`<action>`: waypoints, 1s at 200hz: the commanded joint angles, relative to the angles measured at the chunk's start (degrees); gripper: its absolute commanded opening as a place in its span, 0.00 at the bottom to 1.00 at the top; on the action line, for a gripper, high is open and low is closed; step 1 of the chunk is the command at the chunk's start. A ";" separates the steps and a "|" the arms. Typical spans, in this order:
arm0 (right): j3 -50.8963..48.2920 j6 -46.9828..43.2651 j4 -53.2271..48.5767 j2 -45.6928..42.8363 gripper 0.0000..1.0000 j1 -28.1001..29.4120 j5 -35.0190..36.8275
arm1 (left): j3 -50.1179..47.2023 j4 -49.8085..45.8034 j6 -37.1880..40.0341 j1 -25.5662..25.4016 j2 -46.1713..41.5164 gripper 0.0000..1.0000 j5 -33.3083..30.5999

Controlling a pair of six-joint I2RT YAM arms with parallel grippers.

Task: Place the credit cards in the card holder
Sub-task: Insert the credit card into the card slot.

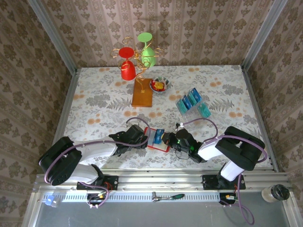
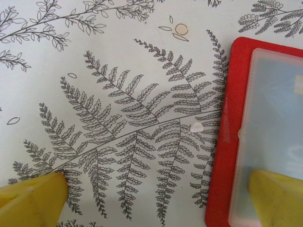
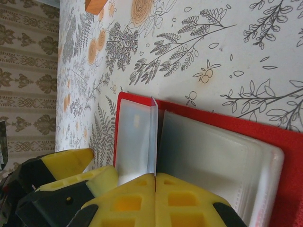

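Top external view: on the bench (image 1: 94, 109), the card holder (image 2: 220, 142) is lying open. Your left tool (image 1: 143, 137) is gaping wide over it, empty; your right tool (image 3: 155, 176) is pinching a credit card (image 1: 159, 135). It's probably snagging the sleeve lip if the holder's sliding.

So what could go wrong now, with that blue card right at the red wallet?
The right gripper is shut on what looks like a credit card, held edge-on at the open card holder. If it misses a sleeve mouth, it could bend or drop. The left gripper is open, with one finger over the clear sleeve, so the card holder may slide if pushed. The grippers sit close and could bump.
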 commanded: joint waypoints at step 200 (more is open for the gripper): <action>-1.50 3.74 -6.85 -2.24 0.00 7.96 14.43 | -2.30 -5.78 -1.69 -0.17 0.14 1.00 0.49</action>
